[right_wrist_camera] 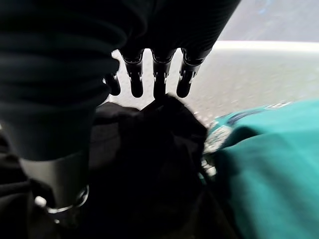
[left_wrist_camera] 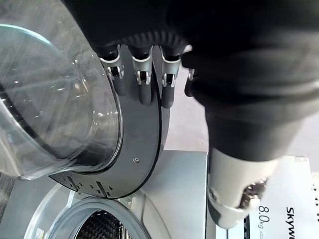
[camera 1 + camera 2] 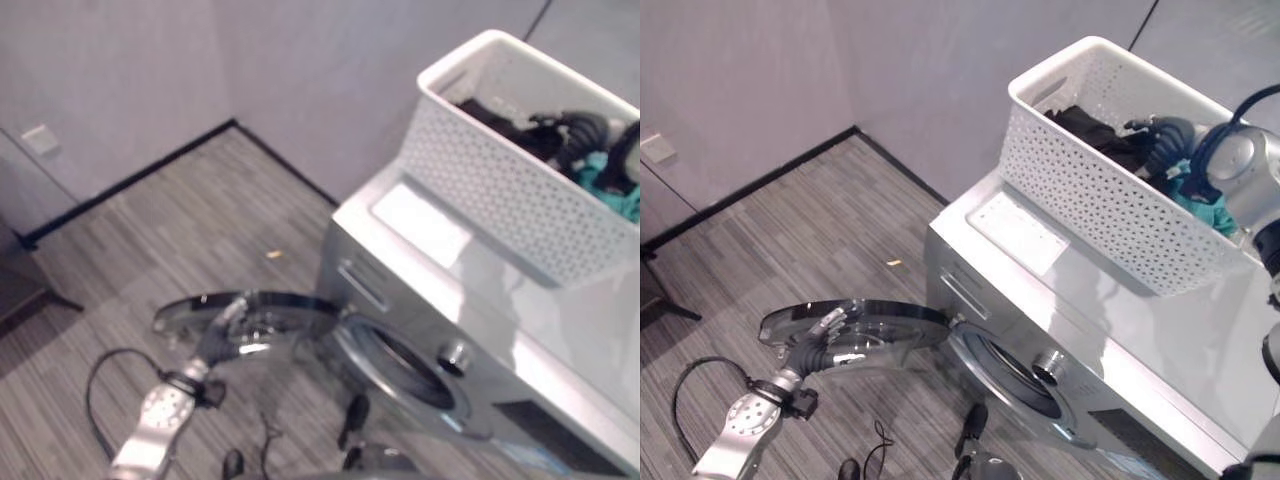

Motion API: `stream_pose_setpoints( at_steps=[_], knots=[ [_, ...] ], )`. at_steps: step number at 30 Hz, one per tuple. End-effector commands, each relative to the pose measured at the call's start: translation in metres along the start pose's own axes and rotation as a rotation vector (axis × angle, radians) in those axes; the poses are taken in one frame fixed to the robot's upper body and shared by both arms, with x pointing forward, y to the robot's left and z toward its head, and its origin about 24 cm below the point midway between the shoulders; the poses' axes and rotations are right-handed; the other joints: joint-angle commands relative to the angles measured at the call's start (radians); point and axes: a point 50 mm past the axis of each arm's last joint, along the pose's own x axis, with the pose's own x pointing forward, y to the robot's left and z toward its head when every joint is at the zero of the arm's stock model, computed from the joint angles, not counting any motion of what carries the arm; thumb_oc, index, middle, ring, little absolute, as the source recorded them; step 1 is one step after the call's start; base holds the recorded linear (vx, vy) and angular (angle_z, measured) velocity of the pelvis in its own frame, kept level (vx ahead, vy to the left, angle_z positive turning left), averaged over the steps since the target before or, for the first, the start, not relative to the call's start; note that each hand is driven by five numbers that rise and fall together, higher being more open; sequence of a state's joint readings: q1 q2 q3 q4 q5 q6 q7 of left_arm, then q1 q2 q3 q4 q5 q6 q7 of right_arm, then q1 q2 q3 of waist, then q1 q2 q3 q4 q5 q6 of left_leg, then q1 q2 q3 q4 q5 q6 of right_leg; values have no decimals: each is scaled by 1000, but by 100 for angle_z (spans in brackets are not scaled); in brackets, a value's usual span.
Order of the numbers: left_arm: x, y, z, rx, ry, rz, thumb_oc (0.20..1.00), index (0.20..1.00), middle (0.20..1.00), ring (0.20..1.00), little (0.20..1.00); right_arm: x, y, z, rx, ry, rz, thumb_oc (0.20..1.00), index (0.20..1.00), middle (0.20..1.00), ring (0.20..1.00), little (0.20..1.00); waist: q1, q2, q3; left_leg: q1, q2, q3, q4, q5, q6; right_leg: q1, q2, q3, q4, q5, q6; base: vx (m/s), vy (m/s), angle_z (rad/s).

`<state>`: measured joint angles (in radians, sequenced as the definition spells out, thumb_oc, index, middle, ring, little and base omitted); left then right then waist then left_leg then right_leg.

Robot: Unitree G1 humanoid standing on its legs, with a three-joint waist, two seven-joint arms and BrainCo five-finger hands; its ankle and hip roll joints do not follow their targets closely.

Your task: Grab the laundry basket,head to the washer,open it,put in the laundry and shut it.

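The washer point(image 3: 1080, 330) stood with its round door point(image 3: 855, 335) swung fully out from the drum opening point(image 3: 1015, 375), and the white laundry basket point(image 3: 1090, 200) sat on the washer's top, holding a black garment point(image 3: 1095, 135) and a teal one point(image 3: 1205, 205). The left hand point(image 3: 810, 345) rested at the door's outer rim; in its wrist view the fingers point(image 2: 144, 84) lay straight along the dark edge, not curled round it, so they were propping the door rather than gripping it. The right hand point(image 3: 1165, 140) was inside the basket above the black garment, its fingers point(image 1: 159, 82) hanging straight and relaxed over the cloth, holding nothing yet. The step in hand appeared to be taking the laundry out: it would go best if the right hand sank into the heap and closed on a thick fold of the black garment, then lifted clear of the basket's wall before swinging down to the drum opening, so that nothing snagged on the rim or dragged the basket off the washer. The left hand would do well to hold the door wide meanwhile. A capacity mark and part of a brand name showed on the washer's front panel point(image 2: 291, 216) in the left wrist view.
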<state>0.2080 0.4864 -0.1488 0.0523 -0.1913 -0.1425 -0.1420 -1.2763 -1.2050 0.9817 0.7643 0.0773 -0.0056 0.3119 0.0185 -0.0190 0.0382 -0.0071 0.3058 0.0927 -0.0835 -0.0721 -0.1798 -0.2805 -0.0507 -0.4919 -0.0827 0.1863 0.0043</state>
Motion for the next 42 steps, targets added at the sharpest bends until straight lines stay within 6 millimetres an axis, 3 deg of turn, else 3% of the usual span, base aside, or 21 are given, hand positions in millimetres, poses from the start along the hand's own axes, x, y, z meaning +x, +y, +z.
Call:
stream_pose_setpoints(
  at_steps=[1, 9, 16, 18, 19, 20, 31, 39, 42],
  knots=[
    [-5, 0, -2, 25, 23, -24, 1000, 1000, 1000, 1000, 1000, -5, -43, 16, 43, -39, -182, 1000, 1000, 1000, 1000, 1000, 41, -35, 62, 15, 51, -6, 13, 271, 18, -18, -92, 91, 120, -114, 124, -8, -12, 3],
    [-5, 2, 0, 28, 16, -12, 1000, 1000, 1000, 1000, 1000, 5, -29, 29, 30, -68, -141, 1000, 1000, 1000, 1000, 1000, 53, -33, 82, -3, 49, -13, 16, 271, 23, -36, -98, 90, 137, -118, 123, 1, 3, 4],
    [-5, 5, 4, 47, 7, -14, 1000, 1000, 1000, 1000, 1000, 12, -3, 27, 16, -60, -63, 1000, 1000, 1000, 1000, 1000, 62, -32, 101, -29, 48, -25, 18, 273, 28, -57, -101, 97, 145, -119, 123, 1, 1, 2],
    [-5, 6, 5, 52, 5, -15, 1000, 1000, 1000, 1000, 1000, 13, 1, 28, 17, -63, -50, 633, 633, 633, 633, 633, 63, -32, 106, -36, 46, -27, 20, 272, 29, -63, -102, 100, 147, -118, 123, 0, 0, 0],
    [-5, 6, 5, 55, 4, -14, 1000, 1000, 1000, 1000, 1000, 15, 5, 28, 23, -66, -43, 363, 363, 363, 363, 363, 64, -32, 108, -39, 46, -27, 19, 271, 30, -69, -103, 101, 147, -117, 123, 0, 0, 0],
    [-4, 7, 6, 60, 0, -15, 1000, 1000, 1000, 1000, 1000, 16, 10, 27, 32, -64, -31, 200, 200, 200, 200, 200, 65, -31, 111, -44, 46, -29, 20, 269, 31, -74, -102, 104, 146, -116, 123, 0, 0, 0],
    [-3, 11, 7, 61, -6, 14, 1000, 1000, 1000, 1000, 1000, 15, 25, 20, 108, -73, -20, 200, 200, 200, 200, 200, 62, -30, 125, -69, 45, -32, 7, 276, 30, -107, -99, 120, 145, -110, 124, 0, 0, 0],
    [-3, 11, 5, 42, -5, 36, 1000, 1000, 1000, 1000, 1000, 15, 21, 19, 175, -88, -75, 200, 200, 200, 200, 200, 57, -23, 122, -66, 47, -26, 5, 265, 33, -114, -101, 126, 149, -109, 125, 0, 0, 0],
    [-3, 11, 3, 33, -2, 55, 1000, 1000, 1000, 1000, 1000, 11, 6, 26, 213, -139, -160, 200, 200, 200, 200, 200, 51, -20, 118, -59, 45, -23, 3, 257, 35, -112, -102, 130, 152, -109, 126, 0, 0, 0]
  ],
)
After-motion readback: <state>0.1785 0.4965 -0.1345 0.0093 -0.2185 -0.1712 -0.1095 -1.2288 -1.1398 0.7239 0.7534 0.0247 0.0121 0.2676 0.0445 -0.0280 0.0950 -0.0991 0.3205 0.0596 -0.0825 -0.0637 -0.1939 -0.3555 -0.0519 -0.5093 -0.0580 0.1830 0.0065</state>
